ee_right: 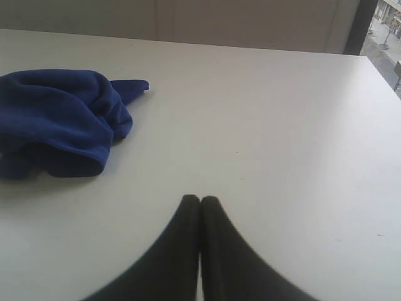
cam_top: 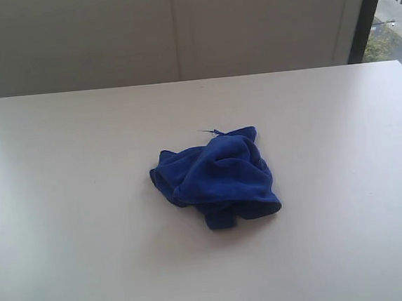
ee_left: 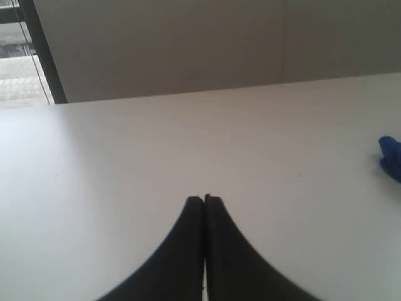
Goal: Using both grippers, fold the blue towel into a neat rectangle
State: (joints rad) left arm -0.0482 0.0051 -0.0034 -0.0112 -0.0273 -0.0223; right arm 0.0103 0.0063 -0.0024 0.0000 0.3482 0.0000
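The blue towel (cam_top: pixel 217 176) lies crumpled in a heap near the middle of the white table, with a thin loose thread at its far corner. The right wrist view shows the blue towel (ee_right: pixel 59 119) bunched up, well apart from my right gripper (ee_right: pixel 200 200), whose black fingers are pressed together with nothing between them. My left gripper (ee_left: pixel 204 199) is shut and empty too; only a small edge of the blue towel (ee_left: pixel 391 157) shows at the side of that view. Neither arm appears in the exterior view.
The white table (cam_top: pixel 72 204) spreads wide around the cloth. A pale wall (cam_top: pixel 176 26) rises behind its far edge, and a dark window frame (cam_top: pixel 362 17) stands at the back right.
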